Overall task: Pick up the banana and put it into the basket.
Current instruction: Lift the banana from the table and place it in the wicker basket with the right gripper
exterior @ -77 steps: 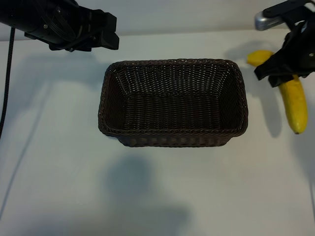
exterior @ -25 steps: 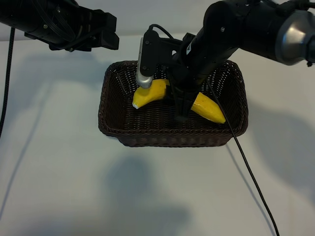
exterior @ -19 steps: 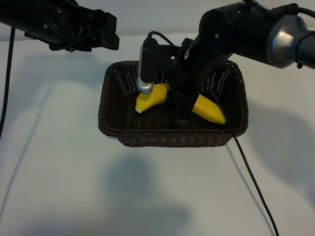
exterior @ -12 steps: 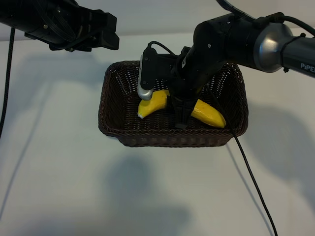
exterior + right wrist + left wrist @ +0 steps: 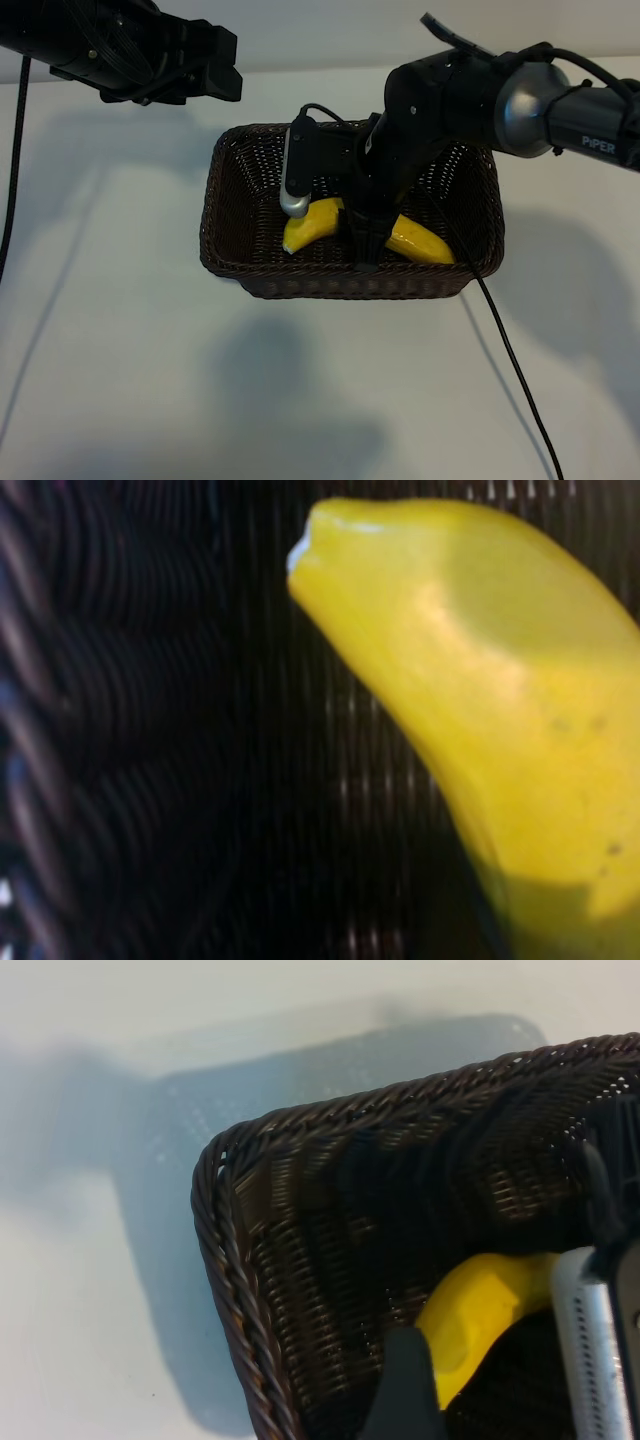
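Two arms show over the white surface (image 5: pixel 120 350), and only the right one reaches down into the rectangular dark brown woven wicker basket (image 5: pixel 225 265). The right gripper (image 5: pixel 365 235) points steeply down inside it, its dark fingers pinching the curved bright yellow banana (image 5: pixel 312 222) around its middle, so that one yellow end sticks out on each side of the black wrist. The banana sits low in the basket, close above the woven floor or on it; which, I cannot tell. From the right wrist view the banana (image 5: pixel 480 720) fills much of the picture's right side, its pale tip against the dark weave. A black cable (image 5: pixel 510 360) trails from the right arm across the surface, past the basket's near right corner. The left gripper (image 5: pixel 215 70) hangs above the surface just beyond the basket's far left corner, its fingers spread and holding nothing. From the left wrist view, one basket corner (image 5: pixel 235 1190) and one end of the banana (image 5: pixel 470 1315) can be seen.
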